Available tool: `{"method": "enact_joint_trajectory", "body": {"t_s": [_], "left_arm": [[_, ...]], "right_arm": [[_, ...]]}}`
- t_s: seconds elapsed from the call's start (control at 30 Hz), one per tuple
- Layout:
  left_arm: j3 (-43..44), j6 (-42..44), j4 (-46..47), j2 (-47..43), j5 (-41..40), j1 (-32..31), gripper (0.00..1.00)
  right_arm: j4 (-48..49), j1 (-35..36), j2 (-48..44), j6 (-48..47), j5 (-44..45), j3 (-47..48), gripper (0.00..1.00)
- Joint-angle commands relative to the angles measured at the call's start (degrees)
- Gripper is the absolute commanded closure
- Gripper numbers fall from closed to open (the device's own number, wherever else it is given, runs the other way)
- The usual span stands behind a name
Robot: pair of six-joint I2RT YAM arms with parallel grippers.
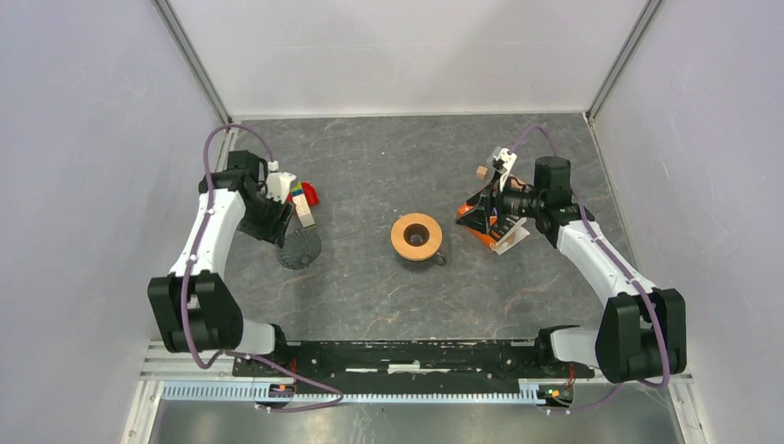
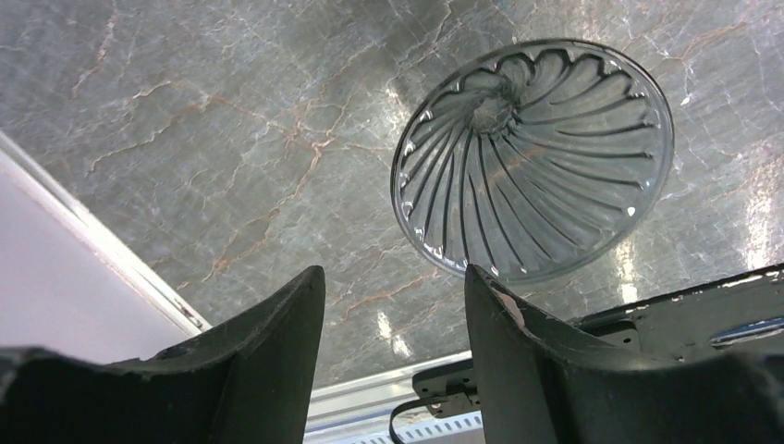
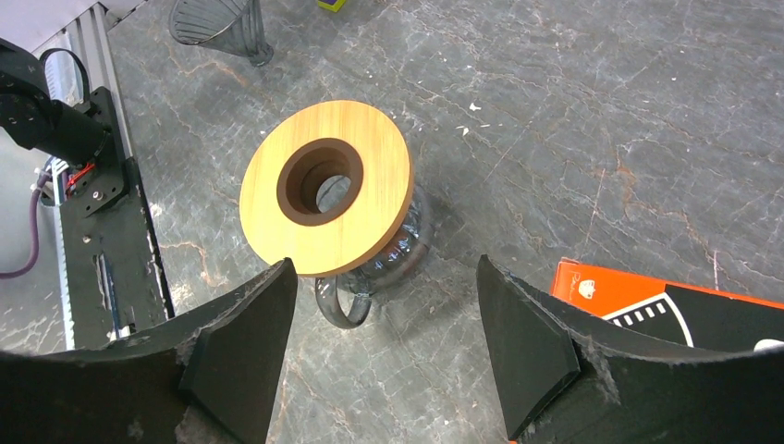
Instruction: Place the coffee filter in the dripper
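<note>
1. The dripper (image 2: 532, 157) is seen as a dark grey, see-through cone with swirled ribs. It sits on the tabletop (image 1: 370, 157), left of centre, apart from the tan disc (image 3: 325, 185) on the glass jug (image 3: 370, 277).
2. A white piece (image 1: 511, 237) is seen at the orange box (image 3: 647, 296), far right. Whether it is the coffee filter cannot be told.
3. The left arm is stretched far along the left side. The left hand (image 2: 393, 277) is held just beside the dripper, spread apart, nothing gripped.
4. The right arm is reached far on the right. The right hand (image 3: 386, 268) is held over the box, spread apart, nothing gripped.
</note>
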Motion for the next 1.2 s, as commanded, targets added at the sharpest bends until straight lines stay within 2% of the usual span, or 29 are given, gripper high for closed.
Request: {"method": "enact_joint_trajectory", "body": {"t_s": [0.0,0.3,0.6,0.7,0.83,1.0,1.17], "left_arm": [[0.0,1.5,3.0,3.4,2.4,0.3,0.37],[0.0,0.6,5.5,10.1,4.3,0.6,0.47],[-0.5,0.0,5.7,13.0,8.0,0.8,0.66],[-0.6,0.1,5.6,13.2,8.3,0.9,0.75],[1.4,0.5,2.1,12.6,10.3,0.8,0.97],[8.8,1.5,-9.7,8.0,19.5,0.6,0.98],[18.7,-5.4,-15.8,6.4,25.2,-3.5,0.98]], "right_arm": [[1.6,0.0,-1.0,-1.3,-1.3,-0.7,0.22],[2.3,0.0,-1.4,-0.9,-1.9,-1.8,0.23],[3.0,0.1,-1.4,-0.3,-1.9,-2.4,0.24],[3.1,0.0,-1.5,-0.3,-1.6,-2.4,0.24],[2.6,0.0,-1.6,-0.2,-1.6,-2.0,0.24],[1.9,0.0,-3.2,-1.5,0.2,-1.1,0.25],[1.9,0.0,-4.6,-1.5,1.6,0.4,0.25]]}}
